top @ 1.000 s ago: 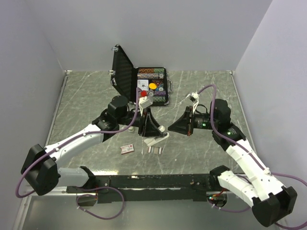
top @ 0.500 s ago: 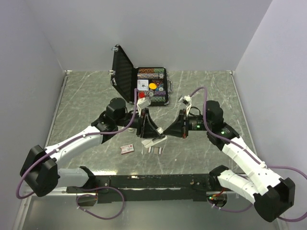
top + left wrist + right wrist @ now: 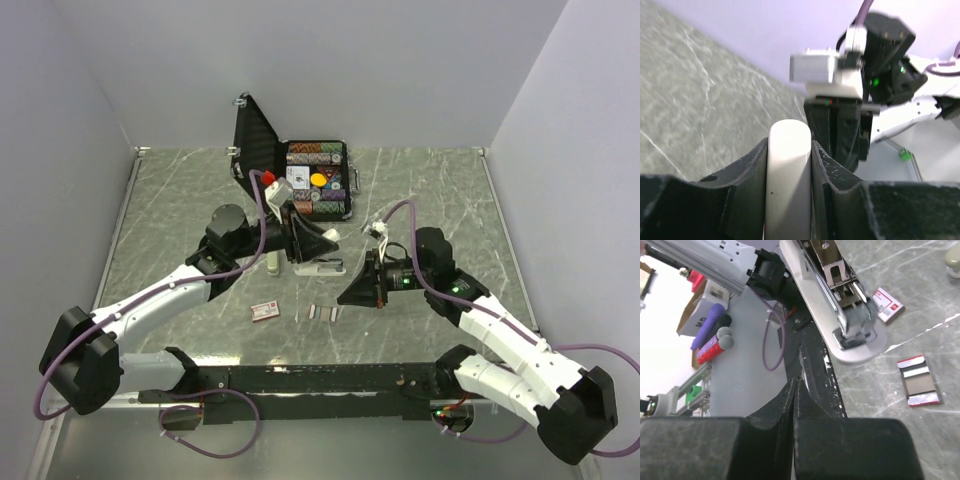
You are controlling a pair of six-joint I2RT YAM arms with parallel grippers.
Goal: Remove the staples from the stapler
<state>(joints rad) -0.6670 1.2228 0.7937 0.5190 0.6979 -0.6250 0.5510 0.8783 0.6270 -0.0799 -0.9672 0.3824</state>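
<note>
My left gripper (image 3: pixel 318 243) is shut on a white stapler (image 3: pixel 322 266) and holds it above the table's middle. In the left wrist view its jaws (image 3: pixel 789 145) clamp the stapler's white body (image 3: pixel 789 185). The right wrist view shows the stapler (image 3: pixel 840 305) swung open, with its metal magazine exposed. Short silvery staples (image 3: pixel 322 312) lie on the table below it, also visible in the right wrist view (image 3: pixel 919 381). My right gripper (image 3: pixel 347 296) is shut and empty, just right of the staples; its jaws (image 3: pixel 795 382) are pressed together.
A small reddish-pink staple box (image 3: pixel 265 310) lies left of the staples, also in the right wrist view (image 3: pixel 888 304). An open black case (image 3: pixel 262 150) of coloured chips stands at the back. A small white cylinder (image 3: pixel 271 265) stands beside the left arm.
My left gripper has lifted the stapler up and back, away from the staples. My right gripper has moved left and toward the near edge, lowering beside the staples.
</note>
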